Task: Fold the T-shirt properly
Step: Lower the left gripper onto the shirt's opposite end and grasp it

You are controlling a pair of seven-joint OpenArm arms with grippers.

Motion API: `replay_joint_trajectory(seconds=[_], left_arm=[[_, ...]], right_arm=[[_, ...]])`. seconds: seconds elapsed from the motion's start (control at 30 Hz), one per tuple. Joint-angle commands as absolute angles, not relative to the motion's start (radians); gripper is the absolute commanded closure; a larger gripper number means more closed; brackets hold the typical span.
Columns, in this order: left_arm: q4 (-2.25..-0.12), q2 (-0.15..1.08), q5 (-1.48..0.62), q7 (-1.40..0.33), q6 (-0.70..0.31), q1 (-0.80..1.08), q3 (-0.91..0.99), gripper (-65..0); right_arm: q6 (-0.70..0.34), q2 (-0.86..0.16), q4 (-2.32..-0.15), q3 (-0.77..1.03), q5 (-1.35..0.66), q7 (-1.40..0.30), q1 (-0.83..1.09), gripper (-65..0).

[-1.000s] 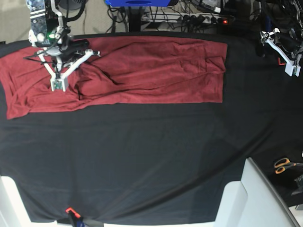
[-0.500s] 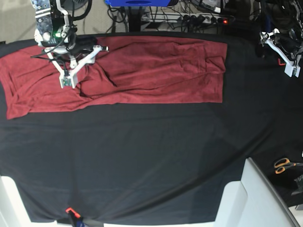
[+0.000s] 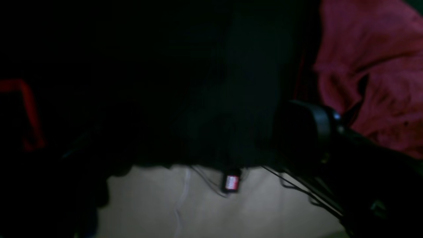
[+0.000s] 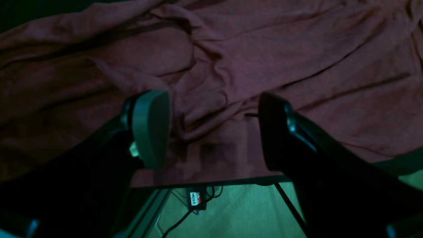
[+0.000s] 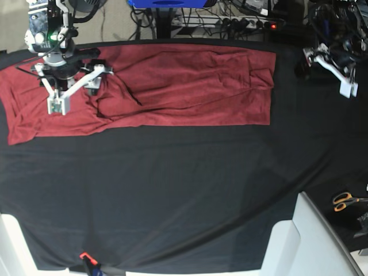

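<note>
table: black cloth table cover (image 5: 184,195) | shirt: big brick-red soft long-sleeved T-shirt (image 5: 190,86) along far edge, long side left-right | my right gripper (image 4: 211,129): open, empty, over shirt, nearer | my left gripper (image 5: 330,66): open, empty, off shirt's other end

You see a plain brick-red T-shirt (image 5: 184,86) under the jaws, on a black table cover (image 5: 172,195); orange-handled scissors (image 5: 345,201) lie far off.
</note>
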State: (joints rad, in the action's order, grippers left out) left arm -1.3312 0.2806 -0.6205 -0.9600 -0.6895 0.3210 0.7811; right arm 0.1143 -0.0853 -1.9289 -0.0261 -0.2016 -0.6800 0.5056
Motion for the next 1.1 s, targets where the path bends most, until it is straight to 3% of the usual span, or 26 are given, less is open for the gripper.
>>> replay_joint_trajectory(seconds=[0.0, 0.67, 1.0, 1.07], left_arm=[[-1.330, 0.298, -0.648, -0.947, -0.698, 0.302, 0.786, -64.7], [-1.211, 0.222, -0.645, -0.851, -0.698, 0.237, 0.447, -64.7], [-1.205, 0.168, -0.625, -0.851, -0.698, 0.234, 0.437, -64.3], [-1.205, 0.151, -0.579, -0.851, -0.698, 0.232, 0.437, -60.7]], right_arm=[[0.111, -0.093, -1.942, -0.022, -0.199, -0.665, 0.510, -39.8], [0.111, -0.096, -1.910, -0.031, -0.199, -0.657, 0.512, -39.8], [0.111, -0.096, -1.908, -0.031, -0.199, -0.659, 0.512, -39.8], [0.111, -0.096, -1.908, -0.031, -0.199, -0.659, 0.512, -39.8]])
